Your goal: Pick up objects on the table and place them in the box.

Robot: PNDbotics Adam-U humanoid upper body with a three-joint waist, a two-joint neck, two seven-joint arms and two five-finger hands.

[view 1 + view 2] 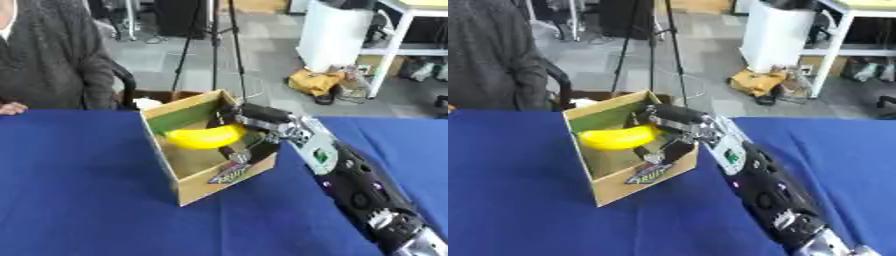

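The right hand [248, 131], fingers apparently curled around a yellow banana [206, 137], held it over the open cardboard box [203, 187] on the blue tabletop [79, 190].

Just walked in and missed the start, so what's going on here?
The robot's right hand reaches over the rim of an open cardboard box on the blue table, its fingers curled round a yellow banana held inside the box. The banana has not been let go yet. The left hand is out of view.
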